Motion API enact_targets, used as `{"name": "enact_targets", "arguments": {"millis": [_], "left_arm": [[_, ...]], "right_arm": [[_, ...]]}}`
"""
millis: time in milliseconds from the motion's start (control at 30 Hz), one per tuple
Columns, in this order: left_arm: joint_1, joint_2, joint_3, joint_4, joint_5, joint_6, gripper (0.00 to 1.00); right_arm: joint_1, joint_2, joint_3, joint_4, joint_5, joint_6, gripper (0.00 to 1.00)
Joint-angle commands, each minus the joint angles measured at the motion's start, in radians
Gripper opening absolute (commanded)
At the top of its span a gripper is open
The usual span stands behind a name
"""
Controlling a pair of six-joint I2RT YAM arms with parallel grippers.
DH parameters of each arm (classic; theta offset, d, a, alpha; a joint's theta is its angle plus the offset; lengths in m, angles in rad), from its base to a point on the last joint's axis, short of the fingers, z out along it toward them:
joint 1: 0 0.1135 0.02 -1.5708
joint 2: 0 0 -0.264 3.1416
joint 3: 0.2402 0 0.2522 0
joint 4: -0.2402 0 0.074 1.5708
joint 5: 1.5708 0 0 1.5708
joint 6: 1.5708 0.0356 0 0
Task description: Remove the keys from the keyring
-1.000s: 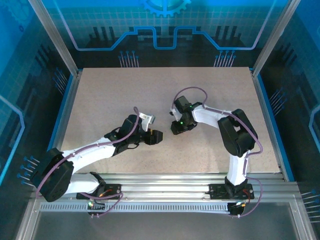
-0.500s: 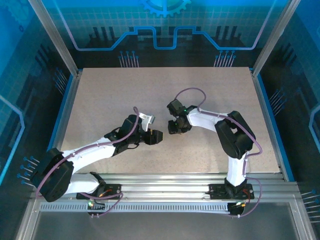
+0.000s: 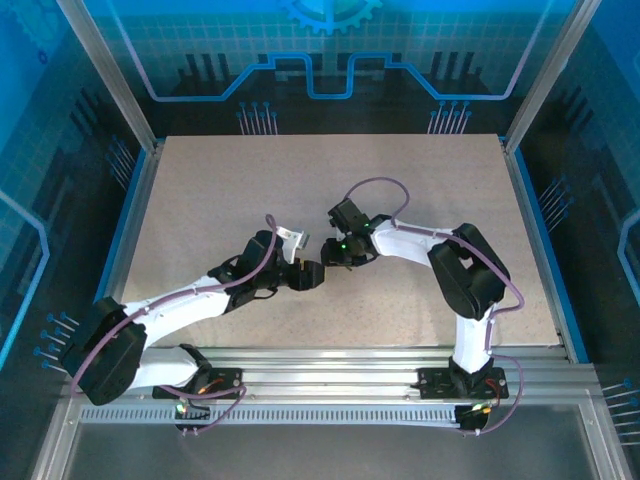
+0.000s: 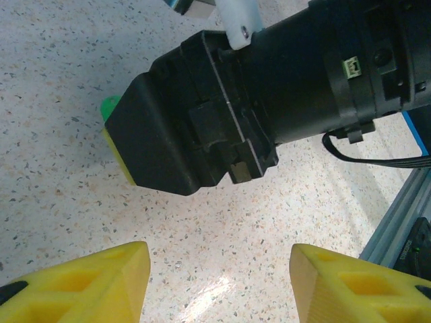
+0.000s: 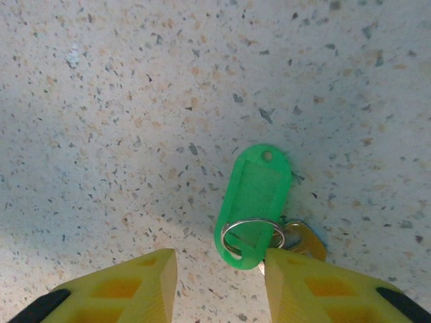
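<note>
A green plastic key tag (image 5: 256, 192) lies flat on the speckled table, with a metal keyring (image 5: 250, 237) across its near end and a brass key (image 5: 306, 241) partly hidden under my right gripper's finger. My right gripper (image 5: 219, 264) is open and low over the table, and the tag's near end sits between its yellow fingers, close to the right one. My left gripper (image 4: 219, 259) is open over bare table, facing the right arm's black wrist housing (image 4: 222, 128). A sliver of the green tag (image 4: 108, 106) shows beside that housing. From above, the left gripper (image 3: 312, 274) and right gripper (image 3: 333, 252) almost meet.
The speckled table (image 3: 250, 180) has open room at the back and on both sides. Aluminium frame posts and blue panels surround it, and a metal rail (image 3: 330, 362) runs along the near edge by the arm bases.
My right gripper has swung left and a little back, close to the left gripper, and its fingers have spread slightly. The left arm has not moved.
</note>
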Motion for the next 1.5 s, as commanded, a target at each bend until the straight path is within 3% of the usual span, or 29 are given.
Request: {"name": "enact_targets", "arguments": {"millis": [0, 200, 400, 633, 1133, 1333, 1467], "left_arm": [[0.009, -0.039, -0.009, 0.004, -0.003, 0.000, 0.58], [0.008, -0.045, 0.001, -0.011, -0.005, 0.002, 0.58], [0.009, -0.054, 0.014, -0.027, -0.002, 0.003, 0.59], [0.011, -0.077, 0.021, -0.052, -0.004, 0.013, 0.59], [0.022, -0.077, 0.007, -0.047, -0.004, 0.010, 0.59], [0.023, -0.084, 0.000, -0.045, -0.006, 0.008, 0.59], [0.025, -0.088, -0.004, -0.047, -0.008, 0.008, 0.59]], "right_arm": [[0.006, -0.072, 0.011, -0.050, 0.059, -0.131, 0.44], [-0.035, -0.099, -0.014, -0.005, 0.030, -0.372, 0.49], [-0.072, -0.038, 0.014, 0.029, -0.088, -0.455, 0.47], [-0.073, 0.017, -0.009, 0.094, -0.153, -0.483, 0.48], [-0.040, 0.048, -0.051, 0.102, -0.091, -0.519, 0.49], [-0.027, 0.059, -0.065, 0.112, -0.056, -0.517, 0.37], [-0.024, 0.025, -0.106, 0.149, -0.050, -0.494, 0.37]]}}
